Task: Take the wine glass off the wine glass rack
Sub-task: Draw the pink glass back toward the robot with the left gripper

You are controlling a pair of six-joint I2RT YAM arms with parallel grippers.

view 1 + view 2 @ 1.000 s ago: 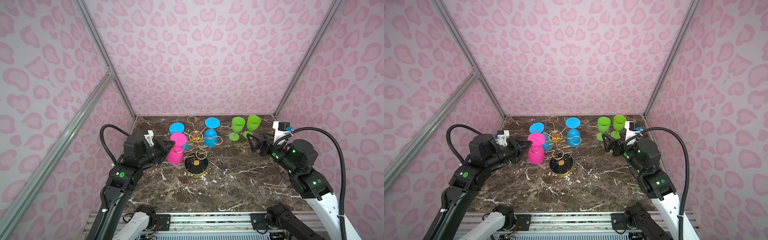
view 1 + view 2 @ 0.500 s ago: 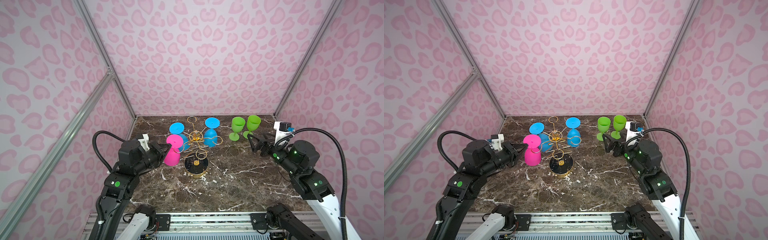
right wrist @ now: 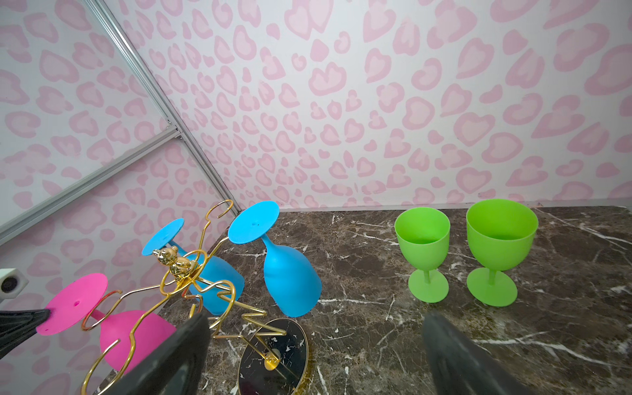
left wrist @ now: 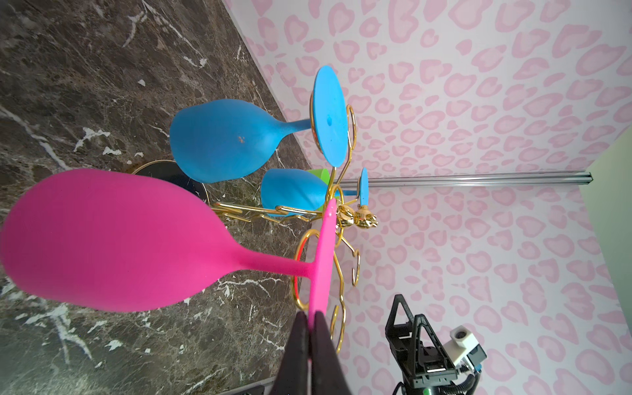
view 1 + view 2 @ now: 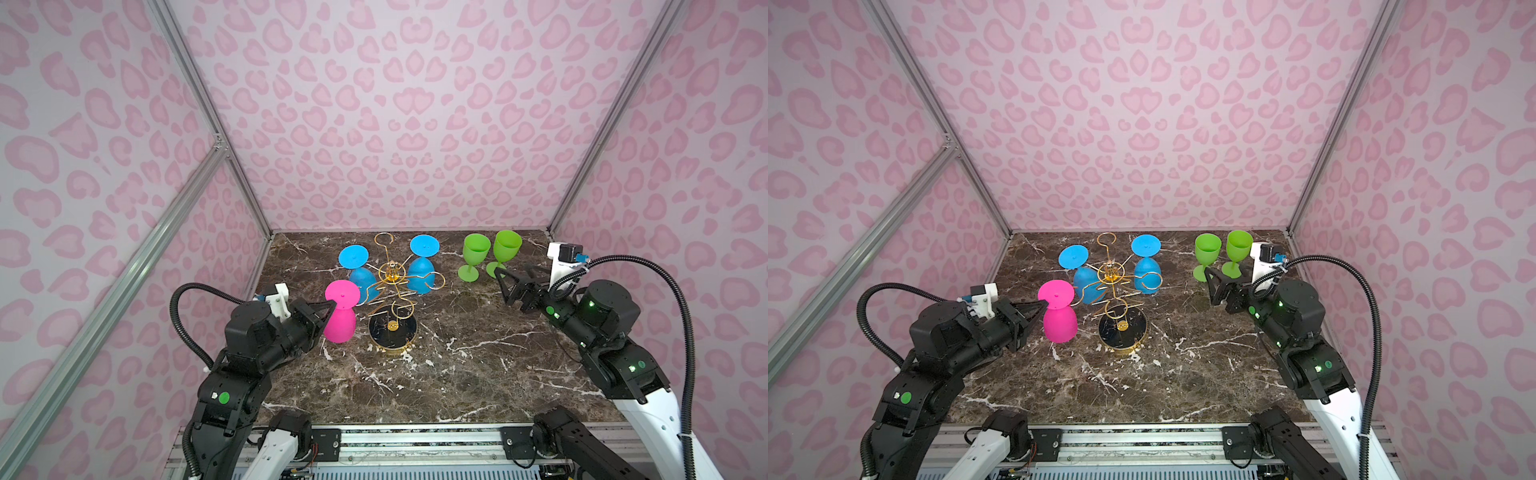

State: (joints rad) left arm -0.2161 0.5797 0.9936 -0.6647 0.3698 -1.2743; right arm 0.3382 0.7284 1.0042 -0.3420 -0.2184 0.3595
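Left gripper (image 4: 309, 319) clamped on the foot rim of the inverted pink wine glass (image 5: 340, 322). The foot is just beside a hook of the wine glass rack (image 5: 392, 274) — contact unclear. Two blue wine glasses (image 5: 360, 279) hang on the rear arms. Right gripper (image 5: 515, 271) is spread wide, holding nothing, near the green goblets (image 5: 473, 255). A wide stretch of marble table (image 5: 457, 374) lies between rack and front rail (image 5: 415, 432).

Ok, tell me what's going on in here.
The left gripper is shut on the foot of the upside-down pink wine glass, at the tip of a wine glass rack arm; whether it is clear of the hook I cannot tell. Two blue glasses hang on the rack. The right gripper is open near two upright green glasses.
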